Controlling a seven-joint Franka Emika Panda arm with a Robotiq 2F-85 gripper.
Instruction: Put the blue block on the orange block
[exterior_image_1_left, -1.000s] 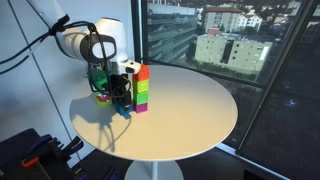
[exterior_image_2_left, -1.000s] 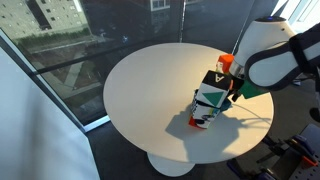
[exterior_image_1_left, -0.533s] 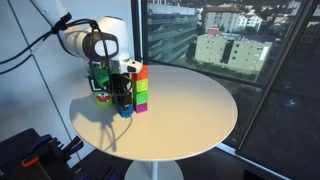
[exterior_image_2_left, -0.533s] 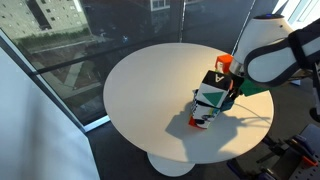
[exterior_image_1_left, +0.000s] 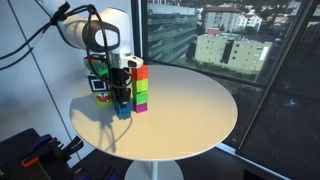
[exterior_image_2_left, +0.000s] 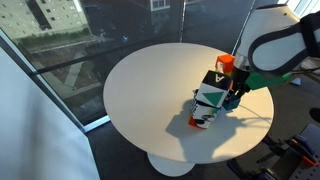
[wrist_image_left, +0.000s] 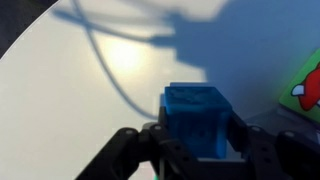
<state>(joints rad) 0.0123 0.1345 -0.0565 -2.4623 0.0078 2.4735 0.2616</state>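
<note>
The blue block (wrist_image_left: 198, 118) fills the middle of the wrist view, clamped between the two dark fingers of my gripper (wrist_image_left: 199, 138), which is shut on it. In both exterior views the blue block (exterior_image_1_left: 122, 112) (exterior_image_2_left: 230, 101) hangs just above the white round table (exterior_image_1_left: 190, 115), under the gripper (exterior_image_1_left: 121, 104) (exterior_image_2_left: 234, 96). The orange block (exterior_image_1_left: 141, 71) (exterior_image_2_left: 226, 61) tops a short stack right beside the gripper, with a lime block, a green block (exterior_image_1_left: 141, 87) and a magenta block (exterior_image_1_left: 141, 102) beneath it.
A multicoloured patterned cube toy (exterior_image_1_left: 98, 87) (exterior_image_2_left: 208, 97) stands on the table (exterior_image_2_left: 150, 90) close to the gripper, and its green and red edge (wrist_image_left: 308, 85) shows in the wrist view. Big windows lie beyond the table's far edge.
The jaws have closed on the blue block. The arm's wrist now sits a little higher than before; the stack and the toy have not moved.
</note>
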